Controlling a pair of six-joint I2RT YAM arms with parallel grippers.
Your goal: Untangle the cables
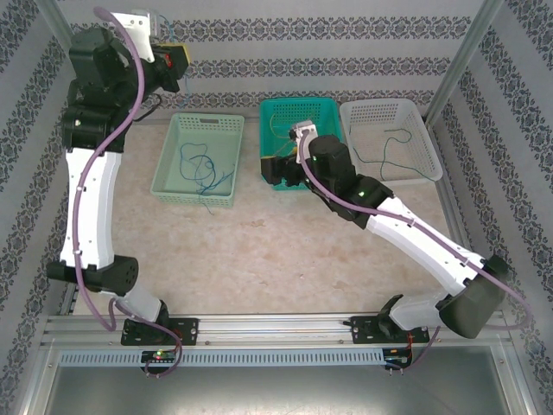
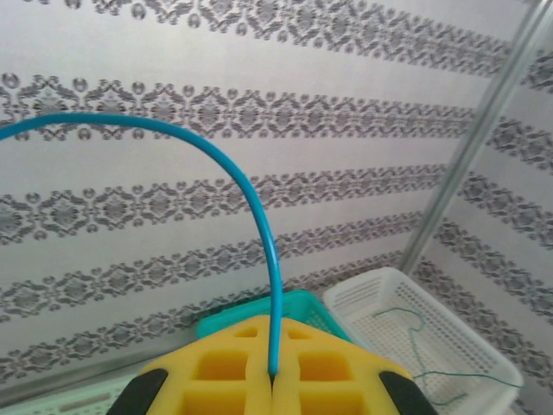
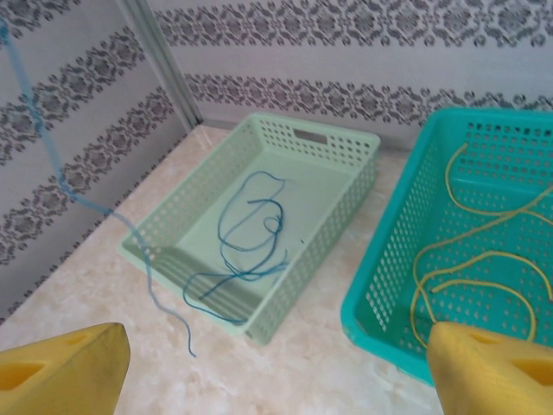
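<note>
Left arm (image 1: 91,190): stretched up tall along the left wall, wrist bent toward the far wall, high above the tabletop (image 1: 259,251). Left end effector (image 1: 173,59): closed tight on a blue cable (image 2: 251,194), pinched right between the yellow pads (image 2: 216,380) (in the left wrist view, rising from the pads in one big arc and leaving at the left edge).

Right arm (image 1: 415,238): reaching diagonally from its base at the near right toward the middle, forearm well above the tabletop. Right end effector (image 1: 275,160): at the near left corner of the teal basket (image 1: 298,101), jaws spread wide, nothing between them, bare tabletop under the gap.

Held blue cable: hanging down from the left end effector, well to the left of the right end effector, crossing the near left corner of the light green basket (image 1: 207,118). Loose end dangling outside the near wall (touching the tabletop or not, cannot tell).

More blue cables (image 1: 203,164): lying in loose loops inside the light green basket. Yellow cables (image 3: 484,259): curled inside the teal basket, just to the right of the right end effector. One thin dark green cable (image 1: 393,147): inside the white basket (image 1: 380,103), at the far right.

Three baskets in a row near the far wall, light green apart from teal, teal and white close together. Between the right end effector and the hanging cable: open tabletop and the near corner of the light green basket.
</note>
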